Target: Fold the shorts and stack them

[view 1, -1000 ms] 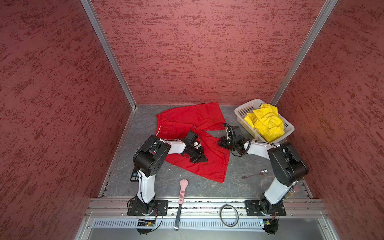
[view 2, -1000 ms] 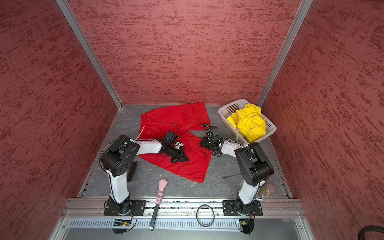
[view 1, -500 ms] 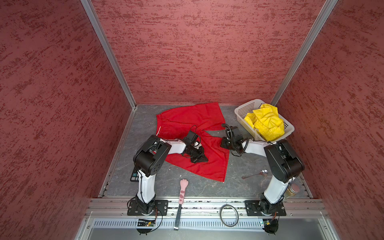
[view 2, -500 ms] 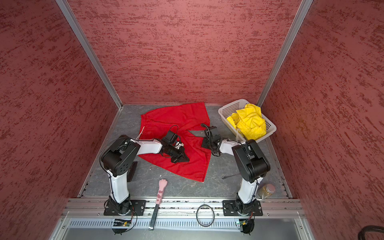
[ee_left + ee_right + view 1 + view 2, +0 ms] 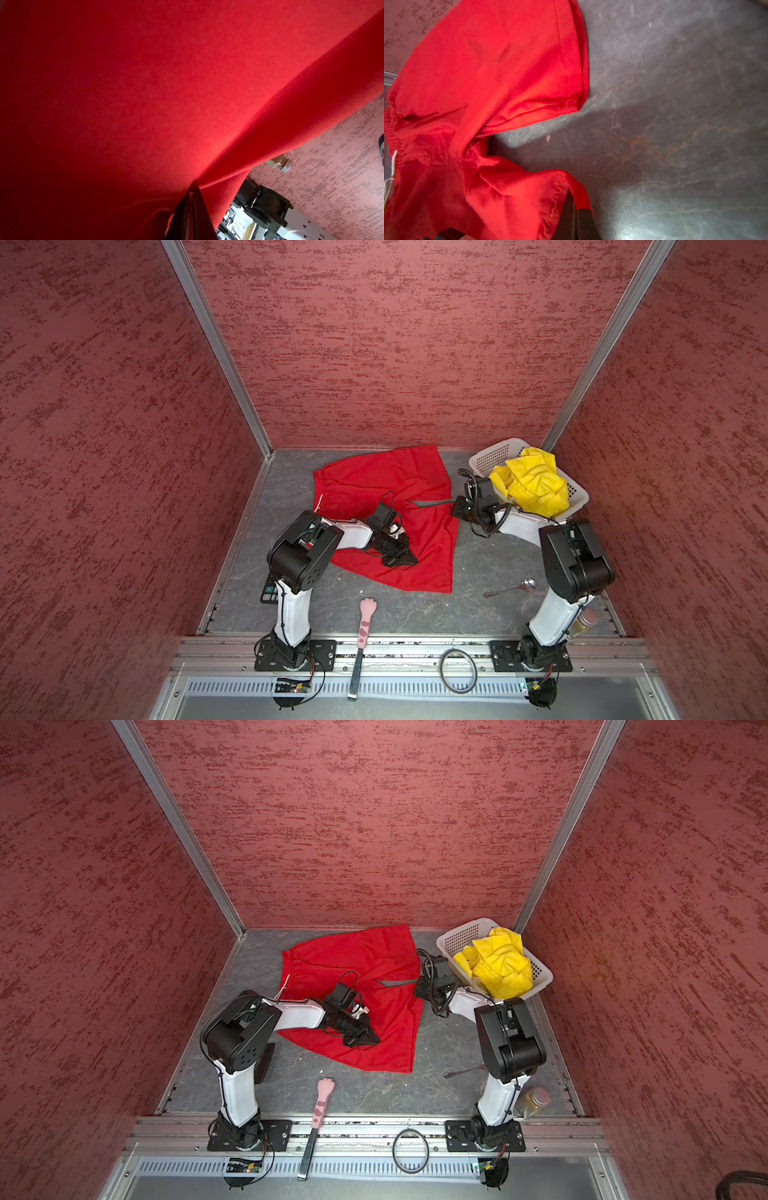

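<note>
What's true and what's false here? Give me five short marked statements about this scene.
The bright yellow fabric shorts lie in the white perforated plastic basket. True.
The plain red fabric shorts are folded. False: they lie spread open on the grey table.
The left claw is shut on the red shorts. True.
The right claw grips the yellow shorts. False: it is shut on the red shorts' hem.
The metal spoon lies in the basket. False: it lies on the table.
</note>
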